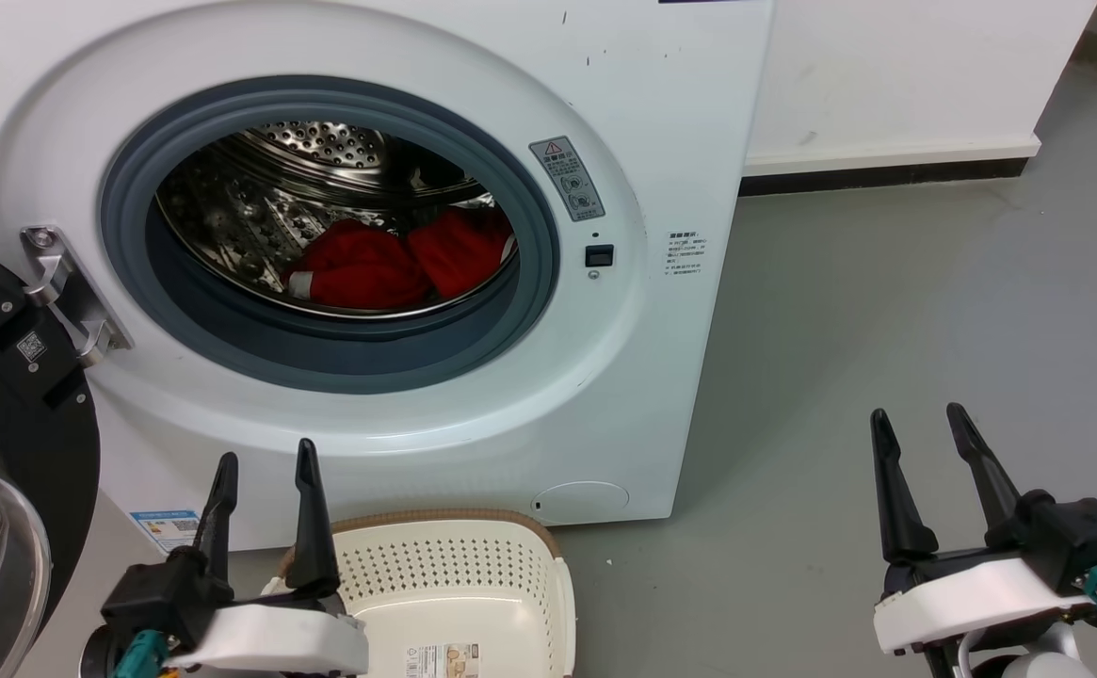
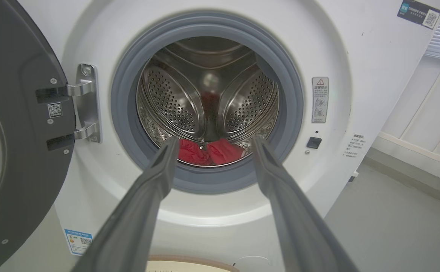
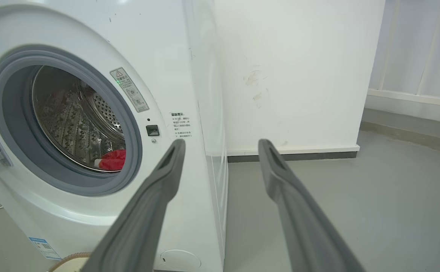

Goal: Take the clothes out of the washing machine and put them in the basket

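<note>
Low before the washing machine (image 1: 661,141), both claws spread apart and empty: left gripper (image 1: 266,452) with the cream basket (image 1: 454,565) just below and to its right, right gripper (image 1: 916,411) well off to the right over bare grey floor (image 1: 887,330). Straight ahead of and above the left gripper, through the open porthole (image 1: 134,282), the red clothes (image 1: 388,264) bunched side by side at the bottom of the steel drum (image 1: 256,207), touching each other, well clear of either claw. Left of the left gripper, the black-framed door (image 1: 11,395) swung wide; ahead and left of the right gripper, the machine's right front corner.
</note>
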Controlling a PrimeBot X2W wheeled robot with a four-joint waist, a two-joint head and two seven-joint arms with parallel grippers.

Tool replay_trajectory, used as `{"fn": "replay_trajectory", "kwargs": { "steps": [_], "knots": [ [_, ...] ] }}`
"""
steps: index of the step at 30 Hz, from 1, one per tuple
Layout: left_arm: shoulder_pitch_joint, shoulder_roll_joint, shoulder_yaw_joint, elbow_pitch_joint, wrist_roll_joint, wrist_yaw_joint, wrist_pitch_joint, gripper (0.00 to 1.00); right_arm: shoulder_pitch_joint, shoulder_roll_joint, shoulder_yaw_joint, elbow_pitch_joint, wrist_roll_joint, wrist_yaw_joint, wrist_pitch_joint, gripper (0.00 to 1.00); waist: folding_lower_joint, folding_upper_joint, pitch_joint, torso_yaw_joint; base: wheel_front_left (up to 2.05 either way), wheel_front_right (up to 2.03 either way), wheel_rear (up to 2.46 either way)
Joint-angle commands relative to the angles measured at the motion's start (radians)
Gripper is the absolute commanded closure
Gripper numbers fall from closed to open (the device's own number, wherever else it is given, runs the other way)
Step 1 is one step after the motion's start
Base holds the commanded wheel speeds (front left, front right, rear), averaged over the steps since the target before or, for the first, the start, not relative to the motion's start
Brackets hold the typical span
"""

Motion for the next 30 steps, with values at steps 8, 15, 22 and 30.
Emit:
{"fn": "replay_trajectory", "kwargs": {
  "steps": [8,15,22,30],
  "knots": [
    [0.013,0.028,-0.046,0.011,0.124,0.052,-0.026,0.00,0.007,-0.002,-0.003,0.011,-0.087,0.000,-0.025,0.00,0.0000,0.0000,-0.006,-0.007,0.00,0.00,0.00],
    [0.011,0.045,-0.084,0.035,0.169,0.075,-0.039,0.00,0.011,-0.002,0.001,0.007,-0.152,0.000,-0.040,0.00,0.0000,0.0000,-0.004,-0.007,0.00,0.00,0.00],
    [0.026,0.026,-0.070,0.023,0.161,0.048,-0.054,0.00,0.015,-0.001,0.016,0.009,-0.157,0.000,-0.053,0.00,0.0000,0.0000,-0.007,-0.011,0.00,0.00,0.00],
    [0.041,-0.016,0.002,0.033,0.142,-0.043,-0.068,0.00,0.016,-0.001,0.017,0.044,-0.124,0.000,-0.068,0.00,0.0000,0.0000,-0.009,-0.013,0.00,0.00,0.00]
  ]
}}
